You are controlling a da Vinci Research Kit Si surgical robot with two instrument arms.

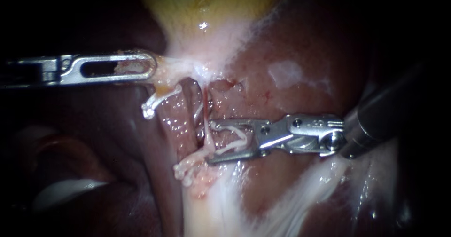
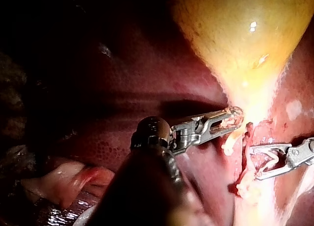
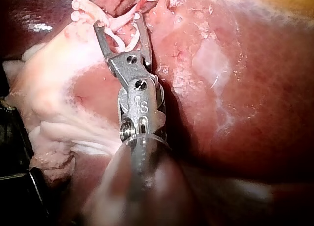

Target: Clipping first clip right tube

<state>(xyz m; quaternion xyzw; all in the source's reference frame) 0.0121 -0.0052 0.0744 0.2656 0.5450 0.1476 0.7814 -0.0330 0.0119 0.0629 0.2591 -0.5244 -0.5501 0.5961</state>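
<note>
Lining up for the clip: the right instrument [image 1: 210, 142] has its jaws spread wide with an open white clip held between them. The right tube [image 1: 206, 106], thin and reddish, stands just at their tips, not yet seated between them. Next move, I'd say: ease forward until both jaws straddle it, then close. The pale V across the open gap is the loaded clip. Beyond the tips, the left instrument [image 1: 151, 67] is clamped on the gallbladder [image 1: 206, 6] neck, with liver [image 1: 300, 49] beside.
</note>
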